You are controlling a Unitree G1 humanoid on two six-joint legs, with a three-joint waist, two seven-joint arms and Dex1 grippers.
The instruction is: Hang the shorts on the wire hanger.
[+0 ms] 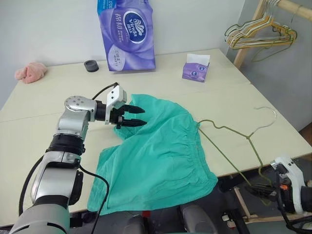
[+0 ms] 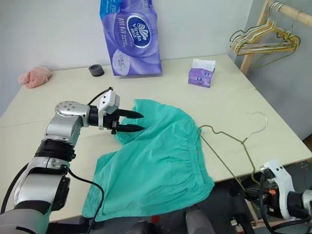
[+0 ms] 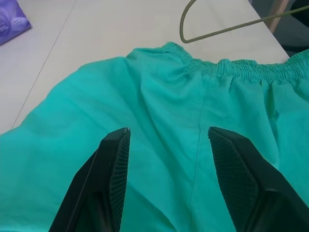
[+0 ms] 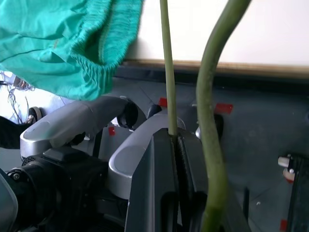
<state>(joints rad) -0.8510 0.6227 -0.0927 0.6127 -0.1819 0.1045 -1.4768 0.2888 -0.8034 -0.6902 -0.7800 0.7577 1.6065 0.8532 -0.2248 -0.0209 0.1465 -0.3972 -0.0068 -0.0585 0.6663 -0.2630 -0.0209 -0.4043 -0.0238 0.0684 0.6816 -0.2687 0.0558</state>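
Left gripper [image 1: 138,116], head views: fingers apart, hovering over the top corner of the shorts [image 1: 156,156], nothing pinched between them. Shorts spread flat across the table [image 1: 44,102] below and beyond those fingers, lower hem drooping over the near edge. Wire hanger [image 1: 234,139] well off to the far side of the shorts from this gripper, its hook [image 1: 265,113] lying on the table, one wire tip touching the waistband. Right gripper [image 1: 265,187] down past the table edge, clamped on the hanger's low corner.

Left wrist view: both fingers [image 3: 113,164] wide apart above teal cloth, waistband [image 3: 227,67] just ahead, hanger corner beyond it.

Right wrist view: right gripper fingers pressed together on a thin hanger wire [image 4: 167,67], a second, nearer wire passing beside them; shorts waistband hanging off to one side.

Progress, judging by this: hanger secured, shorts not yet gripped or threaded on. Left to do: grasp cloth, feed it over the hanger bar.
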